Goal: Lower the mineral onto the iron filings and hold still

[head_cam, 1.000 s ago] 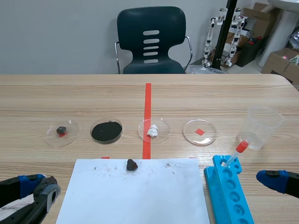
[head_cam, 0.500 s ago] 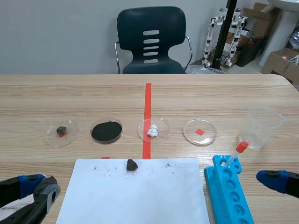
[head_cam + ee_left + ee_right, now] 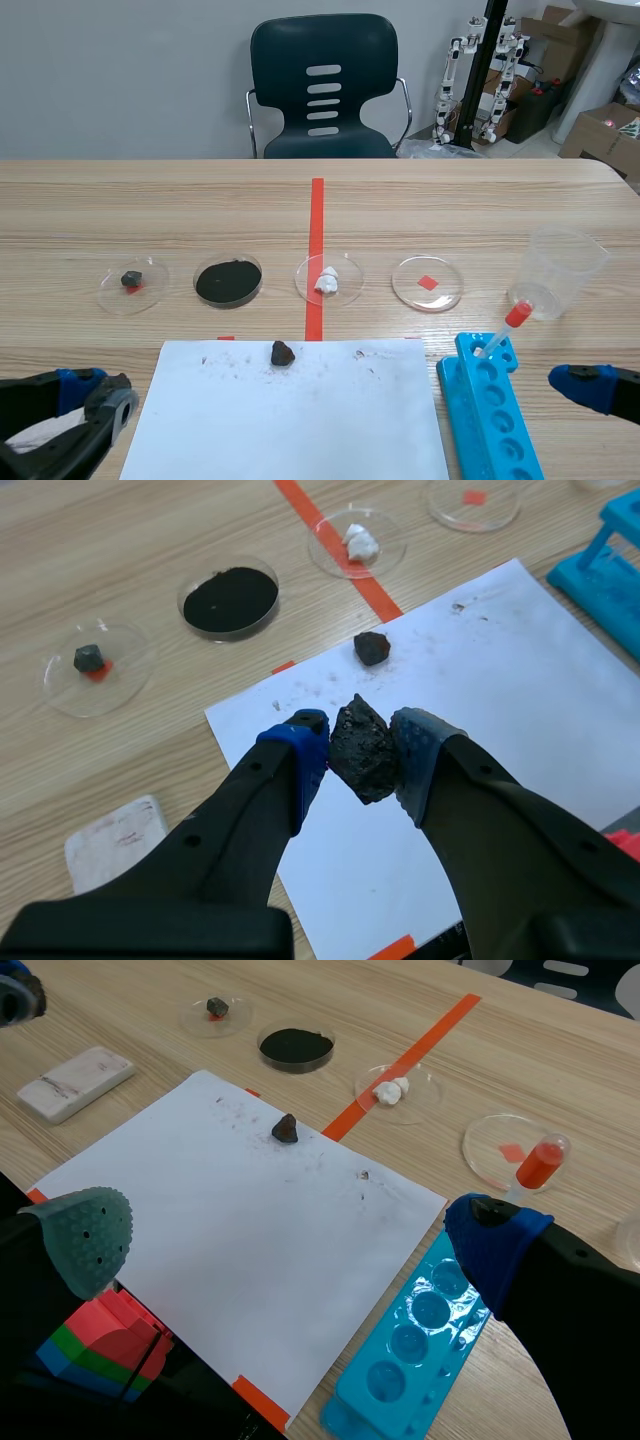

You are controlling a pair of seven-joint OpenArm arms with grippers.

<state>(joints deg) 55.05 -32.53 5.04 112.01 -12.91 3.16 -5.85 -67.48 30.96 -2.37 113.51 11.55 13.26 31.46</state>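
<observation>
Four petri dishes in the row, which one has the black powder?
The black-filled dish, between the small-stone dish and the white-lump dish; only its floor is covered dark.

Scene view, counted.

Petri dishes: 4, in a row across mid-frame: far-left dish, 2nd dish, 3rd dish, far-right dish.

Dark rock pcs: 3:
- small lump in far-left dish
- loose lump on paper, lower centre
- mineral btwn left gripper pads

Iron filings: 1 pile. White lump: 1. Paper sheet: 1. Blue well tray: 1. Red-bulb dropper: 1. Clear cup: 1. White block: 1. Chair: 1.

Grippers: 2, incl. right gripper.
</observation>
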